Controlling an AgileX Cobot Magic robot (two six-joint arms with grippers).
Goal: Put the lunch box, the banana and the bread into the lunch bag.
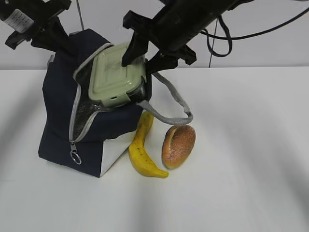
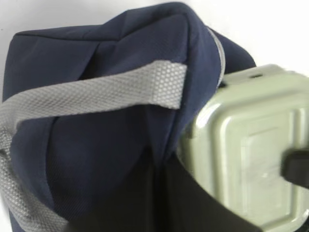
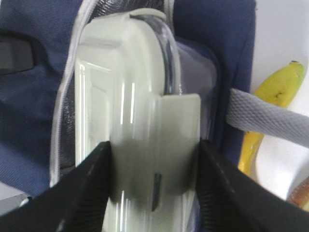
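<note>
The navy lunch bag (image 1: 63, 96) stands at the left of the white table with its mouth open toward me. The green-lidded lunch box (image 1: 116, 72) sits tilted, partly inside that mouth. My right gripper (image 1: 141, 60) is shut on the lunch box; in the right wrist view (image 3: 154, 183) its fingers clamp the box (image 3: 125, 96) from both sides. My left gripper (image 1: 53, 36) is shut on the bag's rear top edge, where the left wrist view shows dark jaws (image 2: 159, 203) on navy fabric (image 2: 96, 159) beside the lid (image 2: 251, 145). The banana (image 1: 142, 154) and bread (image 1: 178, 145) lie on the table right of the bag.
A grey strap handle (image 1: 174, 104) loops out of the bag over the banana's top end. The zipper pull (image 1: 75, 155) hangs at the bag's front corner. A black cable (image 1: 217, 36) trails behind the right arm.
</note>
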